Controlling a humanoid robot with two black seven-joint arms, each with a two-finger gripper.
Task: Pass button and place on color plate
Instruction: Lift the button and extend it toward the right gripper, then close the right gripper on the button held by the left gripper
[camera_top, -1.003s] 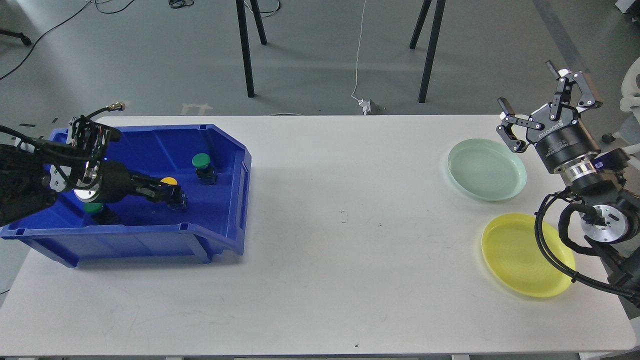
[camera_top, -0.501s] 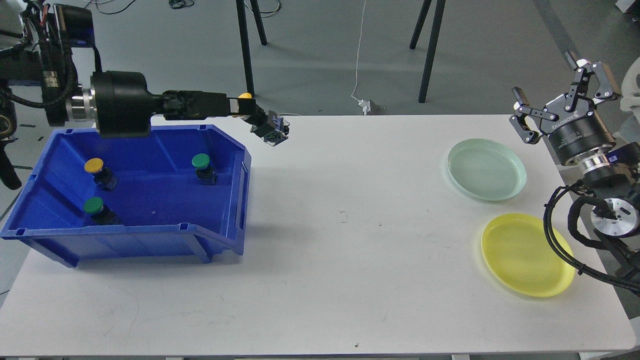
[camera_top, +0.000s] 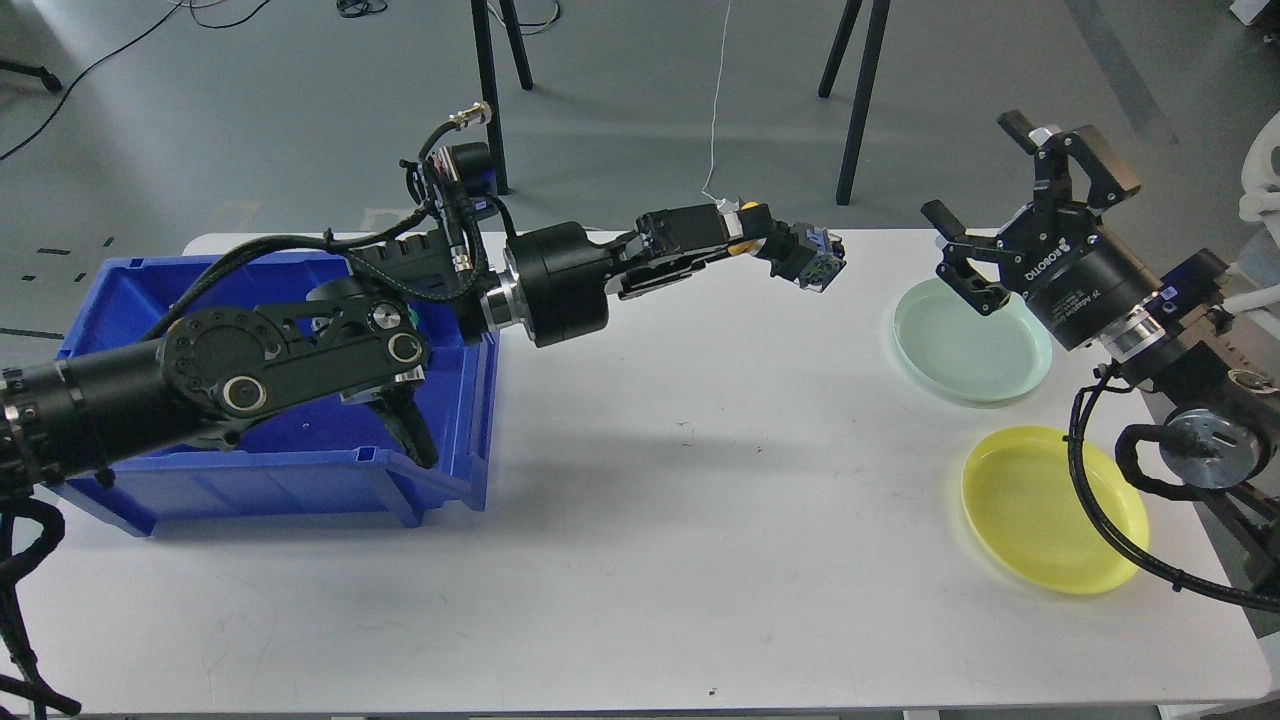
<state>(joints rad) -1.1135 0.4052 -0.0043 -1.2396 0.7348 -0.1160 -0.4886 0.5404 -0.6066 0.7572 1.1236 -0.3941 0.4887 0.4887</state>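
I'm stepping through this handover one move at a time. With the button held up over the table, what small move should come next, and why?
Probably carry the yellow button a little farther right, toward the right gripper. The left gripper holds it above the table, short of the plates, while the right gripper moves in toward it with open jaws above the green plate, a clear gap between them. The yellow plate lies beyond.

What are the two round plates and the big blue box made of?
The green plate and the yellow plate look like smooth, slightly translucent plastic; both are pale and evenly coloured. The blue bin looks like rigid moulded plastic with a glossy finish, judging by its ribbed rim and uniform colour.
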